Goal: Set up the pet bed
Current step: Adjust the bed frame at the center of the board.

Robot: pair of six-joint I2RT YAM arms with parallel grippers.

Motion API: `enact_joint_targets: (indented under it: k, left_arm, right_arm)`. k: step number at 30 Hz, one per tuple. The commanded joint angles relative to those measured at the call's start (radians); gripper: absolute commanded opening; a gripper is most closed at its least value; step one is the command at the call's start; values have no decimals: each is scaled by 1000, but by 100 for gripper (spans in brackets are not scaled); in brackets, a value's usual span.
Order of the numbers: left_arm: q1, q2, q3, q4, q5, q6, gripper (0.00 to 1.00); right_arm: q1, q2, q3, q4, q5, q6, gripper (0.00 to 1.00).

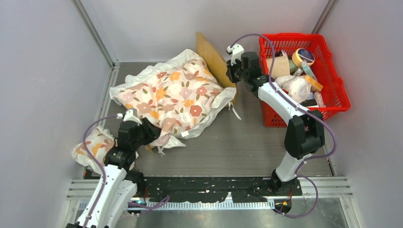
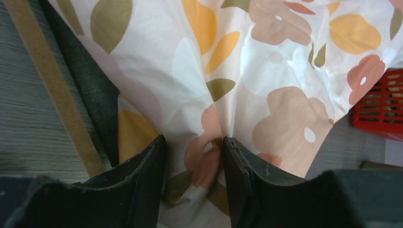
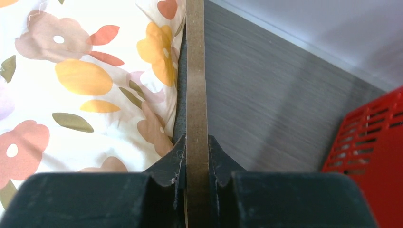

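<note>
Part of the grey table [image 1: 247, 142] is covered by the large floral cushion [image 1: 171, 97], which lies slumped across the middle and hides nearly all of the pet bed [image 1: 212, 57]. From above I can only see 1 light-wood panel of the bed, sticking up tilted at the cushion's far right edge. How the rest of the frame lies under the cushion I cannot tell.

At the back right stands the red basket [image 1: 332, 102], apart from the bed. It is crowded with wrapped things that are hard to make out, apart from a roll of tape [image 1: 302, 56]. A small floral cushion [image 1: 92, 147] sits at the near left, partly hidden behind my left arm.

My right gripper [image 3: 196, 152] is clenched on the thin edge of that wooden panel, with both pads flat against it. My left gripper [image 2: 195, 152] is at the large cushion's near corner, with a fold of the floral cloth filling the gap between its 2 fingers. Whether it is truly pinching that cloth I cannot tell. Beside it my left wrist camera shows a wooden rail [image 2: 52, 85] and a strip of dark grey fabric [image 2: 90, 80] peeking out from under the cushion.
</note>
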Motion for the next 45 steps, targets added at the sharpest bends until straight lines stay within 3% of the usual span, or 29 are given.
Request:
enact_joint_targets:
  k: [1,4,10,13,15,17,19,20,24,26,31,35,41,45]
  left_arm:
    - [-86,-27,-4,2,1,-49,53]
    - [-103,-61,42,-43,-164,-22,69]
    - [-98,-12,197,-125,-446,73,81]
    - [-55,64,279,-144,-489,90,88]
    - [8,123,343,-149,-450,121,89]
    - [67,175,396,-112,-395,190,89]
    - [114,227,434,-60,-361,275,87]
    - [153,255,456,-38,-322,298,86]
    - [297,403,546,13,-146,303,83]
    - [331,481,575,57,-90,338,83]
    - [378,751,784,71,43,412,86]
    - [390,970,1002,-18,-3,518,86]
    - [483,1251,1259,-101,192,505,84]
    - [490,1423,1385,-225,280,507,78]
  right_arm:
    - [-19,61,106,222,-22,-65,5]
    - [-51,90,168,198,-93,-60,5]
    - [-71,97,232,50,-105,-101,5]
    - [-79,43,112,186,-148,-169,5]
    - [-95,53,110,231,-200,-210,5]
    - [-110,105,212,155,-243,-214,6]
    - [-113,127,273,91,-235,-186,29]
    - [-114,113,270,87,-218,-162,50]
    - [-112,-9,151,143,-150,45,71]
    - [-109,-78,99,147,-125,130,76]
    - [-65,-306,-75,143,-105,324,78]
    - [3,-486,-265,121,-88,557,68]
    - [179,-689,-529,147,14,580,69]
    - [240,-712,-571,120,11,575,69]
